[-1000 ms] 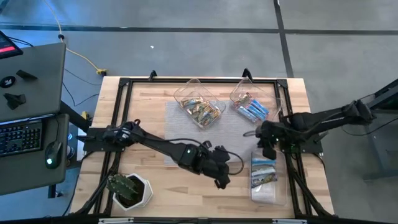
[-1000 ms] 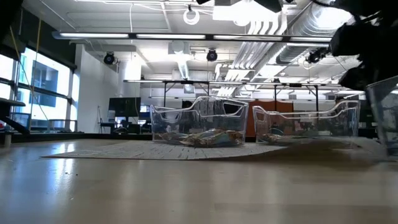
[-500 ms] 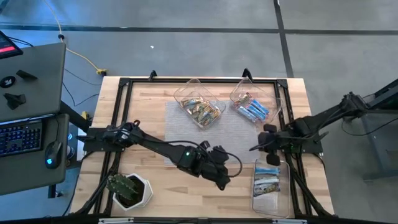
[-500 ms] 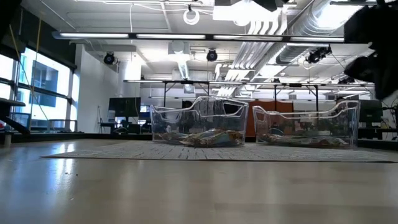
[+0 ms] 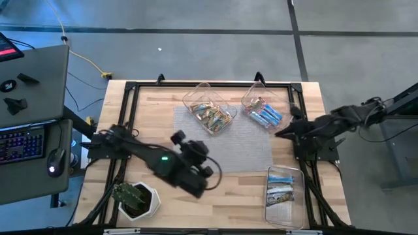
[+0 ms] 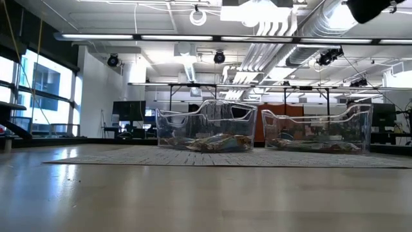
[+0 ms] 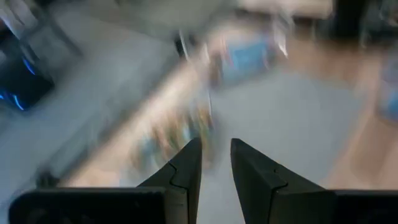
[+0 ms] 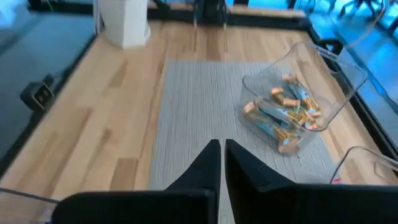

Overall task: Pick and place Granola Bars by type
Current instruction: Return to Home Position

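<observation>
Along the near edge of the worktop (image 5: 241, 209), noted a potted plant (image 5: 136, 198) at left and a clear near bin (image 5: 285, 207) at right, holding blue-and-white and gold granola bars (image 5: 279, 186).

Further in, logged both arms pulling away over the last half second. Found the left gripper (image 7: 216, 155) drawn back from mid-worktop to high over the grey mat's left part, with fingers (image 7: 186, 165) all but closed, a narrow slit between, nothing held. Found the right gripper (image 8: 221, 144) lifted from beside the near bin to the mat's right edge, with fingers (image 8: 208, 163) closed and empty.

Reads as a retreat to rest, with sorting likely finished. Spotted no bar outside a bin.

At the mat's far edge, counted two more bins: middle bin (image 5: 189, 99) with tan-gold bars (image 5: 212, 116), right bin (image 5: 247, 99) with blue and red bars (image 5: 264, 116).

Beyond, marked a keyboard (image 5: 23, 145) left of the worktop, grey floor, and a lit hall of ducts, strip lights and tables.
</observation>
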`<state>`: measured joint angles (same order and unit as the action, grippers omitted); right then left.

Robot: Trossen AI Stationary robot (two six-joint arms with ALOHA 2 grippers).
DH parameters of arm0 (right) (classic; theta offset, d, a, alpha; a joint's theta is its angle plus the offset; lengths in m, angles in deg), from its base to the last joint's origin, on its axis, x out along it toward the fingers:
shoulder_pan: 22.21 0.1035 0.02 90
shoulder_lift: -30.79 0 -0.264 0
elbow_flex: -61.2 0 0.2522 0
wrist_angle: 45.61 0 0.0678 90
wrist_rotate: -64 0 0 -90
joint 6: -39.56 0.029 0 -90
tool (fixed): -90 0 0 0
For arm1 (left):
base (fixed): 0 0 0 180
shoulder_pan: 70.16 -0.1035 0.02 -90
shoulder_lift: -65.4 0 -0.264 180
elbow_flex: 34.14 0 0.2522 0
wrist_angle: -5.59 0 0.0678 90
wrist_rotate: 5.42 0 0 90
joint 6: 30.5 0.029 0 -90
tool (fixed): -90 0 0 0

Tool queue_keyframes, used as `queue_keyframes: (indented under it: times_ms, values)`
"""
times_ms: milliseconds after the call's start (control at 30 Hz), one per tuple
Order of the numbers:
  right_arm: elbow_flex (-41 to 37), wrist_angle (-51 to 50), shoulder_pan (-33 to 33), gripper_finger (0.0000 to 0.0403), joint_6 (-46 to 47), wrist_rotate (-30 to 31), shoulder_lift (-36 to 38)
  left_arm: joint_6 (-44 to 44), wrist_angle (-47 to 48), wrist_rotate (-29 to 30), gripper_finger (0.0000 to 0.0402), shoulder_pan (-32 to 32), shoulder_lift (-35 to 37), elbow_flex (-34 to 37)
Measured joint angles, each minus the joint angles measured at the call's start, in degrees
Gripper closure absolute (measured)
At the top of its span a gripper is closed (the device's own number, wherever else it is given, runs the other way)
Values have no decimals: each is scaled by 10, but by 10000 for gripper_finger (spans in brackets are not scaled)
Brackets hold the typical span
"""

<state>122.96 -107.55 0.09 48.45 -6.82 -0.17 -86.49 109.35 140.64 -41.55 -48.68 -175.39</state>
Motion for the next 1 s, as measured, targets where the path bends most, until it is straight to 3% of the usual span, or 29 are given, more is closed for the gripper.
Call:
queue_keyframes:
  times_ms: [100, 200, 400, 500, 633, 767, 900, 1000]
  values:
    - [-56, 35, 0, 401, 6, -1, 74, 43, -13, 79, 321, 18, 63, 55]
    - [-62, 59, 0, 402, -7, -22, 122, 24, -6, 97, 321, 19, 129, 124]
    - [-54, 58, 0, 402, -1, 21, 176, -43, -7, 50, 321, -13, 291, 317]
    - [-53, 68, 0, 401, 6, 41, 189, -79, -52, 16, 321, -37, 367, 432]
    - [-53, 167, 0, 399, 6, 80, 195, -44, -238, -2, 321, -59, 455, 580]
    - [-56, 247, 0, 402, -48, 69, 195, 124, -465, -3, 321, -70, 513, 700]
    - [-99, 302, 0, 400, -65, 67, 195, 265, -656, -16, 321, -87, 555, 784]
    - [-149, 358, 0, 401, -60, 66, 196, 330, -728, -42, 321, -116, 584, 815]
